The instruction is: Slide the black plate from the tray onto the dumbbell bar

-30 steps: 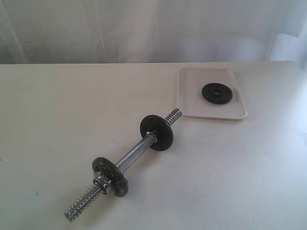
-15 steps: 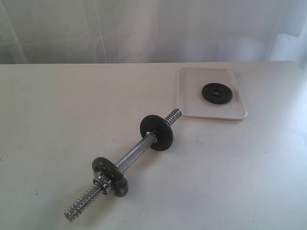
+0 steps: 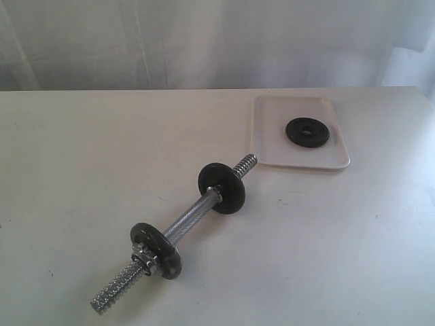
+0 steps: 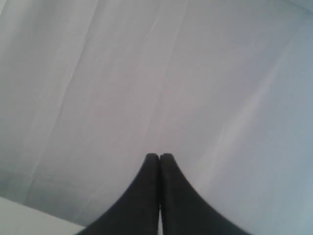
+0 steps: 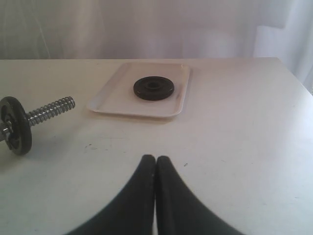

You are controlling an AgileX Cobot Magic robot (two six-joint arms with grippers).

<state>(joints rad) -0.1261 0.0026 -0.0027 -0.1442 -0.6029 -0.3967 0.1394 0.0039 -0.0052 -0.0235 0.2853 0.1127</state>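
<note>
The black plate (image 5: 153, 88) lies at twelve o'clock from the clenched, empty right tool (image 5: 155, 159), probably the nearer one.

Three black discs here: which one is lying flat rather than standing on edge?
The black plate in the tray, lying flat, hole up. The far disc and near disc stand on edge, threaded on the dumbbell bar.

Shows a plain off-white table (image 3: 88, 156) filling most of the frame. Carries a shallow white tray (image 3: 272, 136) lying flat at upper right. Carries a chrome dumbbell bar (image 3: 187, 218) running diagonally from lower left to centre, propped on a centre disc (image 3: 221, 188) and a lower-left disc (image 3: 158, 250), threaded tip near the tray's corner, not touching.
</note>
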